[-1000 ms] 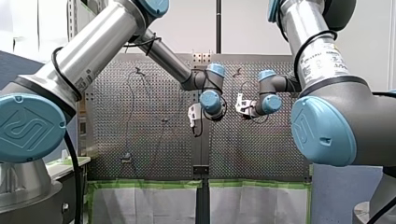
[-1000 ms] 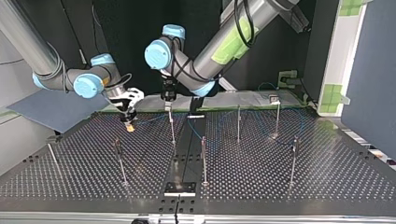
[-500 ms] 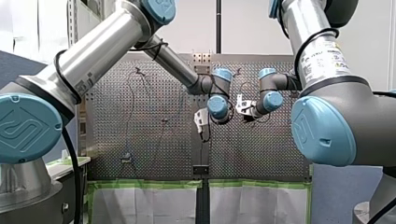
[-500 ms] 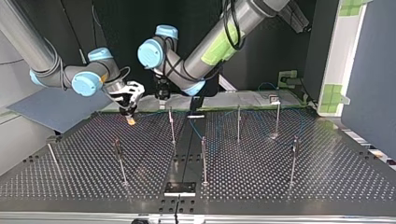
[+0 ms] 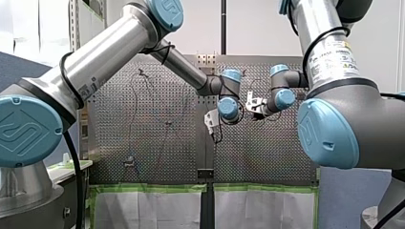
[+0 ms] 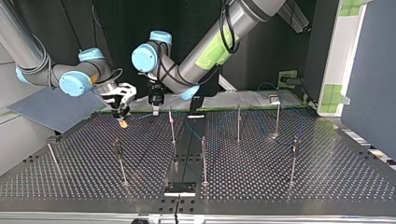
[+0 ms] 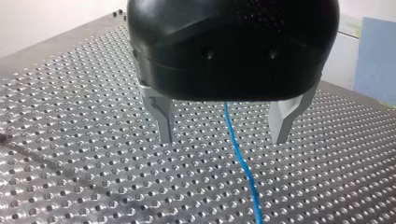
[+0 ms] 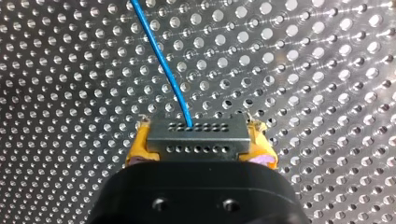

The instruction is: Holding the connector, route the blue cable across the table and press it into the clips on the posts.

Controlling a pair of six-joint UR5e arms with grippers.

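- Since a second ago: a shift toward the top view's left for both the right gripper (image 6: 123, 122) and the left gripper (image 6: 155, 108), the latter now beyond the nearest post (image 6: 171, 125).
- Likely meaning: more blue cable (image 7: 240, 161) drawn out across the table (image 6: 280, 186), setting up a run toward the posts on that side. No pressing into a clip under way here yet.
- Right gripper: yellow pads (image 8: 135, 148) clamped on the connector (image 8: 198, 140), low over the perforated plate, with the cable leaving the connector's far face.
- Left gripper: metal fingers (image 7: 163, 116) spread apart, straddling the cable without touching it, so seemingly a loose guide only.
- Open room: bare plate further toward the top view's left, with just two thin posts (image 6: 119, 161) standing there, well apart.
- Edges: both grippers close to the table's far edge in the top view, on the arms' side. Little margin that way, plenty toward the camera.
- Cannot tell from here whether the clips at the top view's right already hold the cable.
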